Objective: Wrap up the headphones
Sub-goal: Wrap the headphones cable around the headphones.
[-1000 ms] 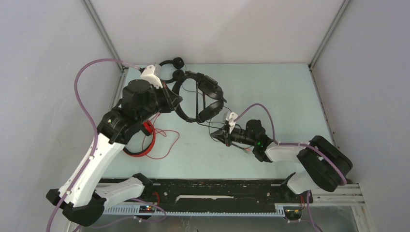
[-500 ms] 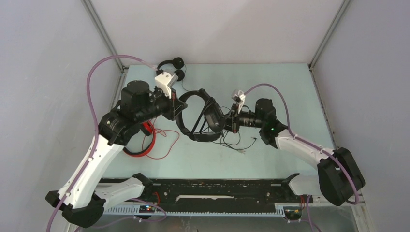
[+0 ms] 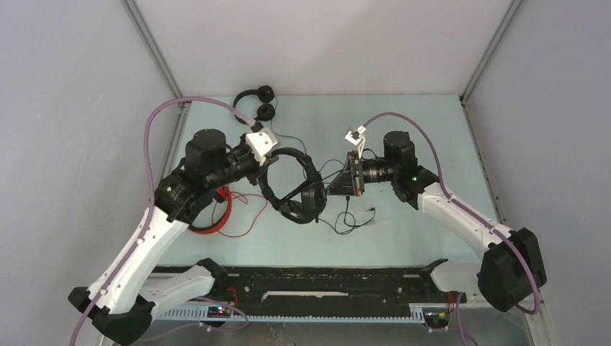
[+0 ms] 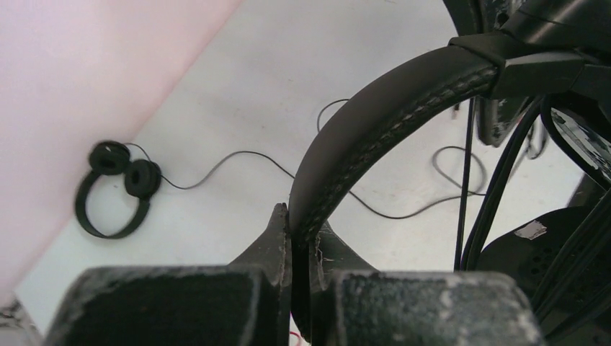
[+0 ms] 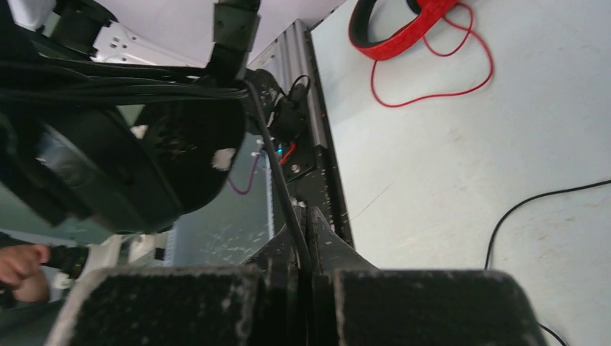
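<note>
The bulky black headphones [image 3: 297, 189] hang above the table between the arms. My left gripper [image 3: 267, 163] is shut on their padded headband [image 4: 375, 122], which runs up from the jaws [image 4: 303, 232]. My right gripper [image 3: 337, 184] is shut on their thin black cable [image 5: 277, 173], just right of an ear cup [image 5: 144, 166]. Strands of cable run taut from the cup to the right gripper [image 5: 308, 232], and the rest lies looped on the table [image 3: 353, 216]. The slim black headphones [image 3: 256, 104] lie at the far left [image 4: 115, 189]. The red headphones [image 3: 210, 215] lie under my left arm [image 5: 403, 29].
A metal frame rail [image 3: 173, 144] borders the table on the left, and grey walls close in all round. The black base rail [image 3: 317, 281] runs along the near edge. The slim headphones' cable [image 4: 238, 157] trails across the table toward the middle.
My left gripper carried the bulky headphones right and nearer. My right gripper rose higher with the cable, pulling it taut.
</note>
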### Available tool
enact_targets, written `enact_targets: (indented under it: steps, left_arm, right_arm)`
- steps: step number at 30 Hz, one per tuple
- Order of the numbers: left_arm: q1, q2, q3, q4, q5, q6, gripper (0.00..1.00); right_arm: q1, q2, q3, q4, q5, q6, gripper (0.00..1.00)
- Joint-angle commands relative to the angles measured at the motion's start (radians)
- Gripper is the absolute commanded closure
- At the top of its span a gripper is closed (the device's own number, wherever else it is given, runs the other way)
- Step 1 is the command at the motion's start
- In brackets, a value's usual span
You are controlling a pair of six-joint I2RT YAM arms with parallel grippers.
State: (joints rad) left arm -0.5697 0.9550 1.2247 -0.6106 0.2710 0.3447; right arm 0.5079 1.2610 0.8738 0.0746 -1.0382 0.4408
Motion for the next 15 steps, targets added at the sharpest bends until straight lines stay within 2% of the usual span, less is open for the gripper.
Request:
enact_targets:
  steps: [1, 4, 8, 12, 15]
  left_arm:
    - [-0.006, -0.015, -0.047, -0.033, -0.012, 0.261, 1.0]
    - [-0.011, -0.001, -0.075, -0.022, -0.094, 0.354, 1.0]
    - [-0.024, 0.037, -0.071, -0.044, -0.14, 0.407, 1.0]
    - [-0.034, 0.013, -0.139, 0.079, -0.2, 0.451, 1.0]
    - [-0.035, 0.02, -0.186, 0.168, -0.265, 0.494, 1.0]
  right_arm:
    - [-0.04, -0.05, 0.056, 0.01, -0.043, 0.111, 1.0]
    - [-0.044, -0.065, 0.056, 0.025, -0.066, 0.15, 1.0]
    - [-0.044, -0.077, 0.056, 0.078, -0.066, 0.218, 1.0]
    - [-0.046, -0.069, 0.056, 0.14, -0.053, 0.284, 1.0]
    - [-0.049, -0.055, 0.056, 0.145, 0.017, 0.223, 1.0]
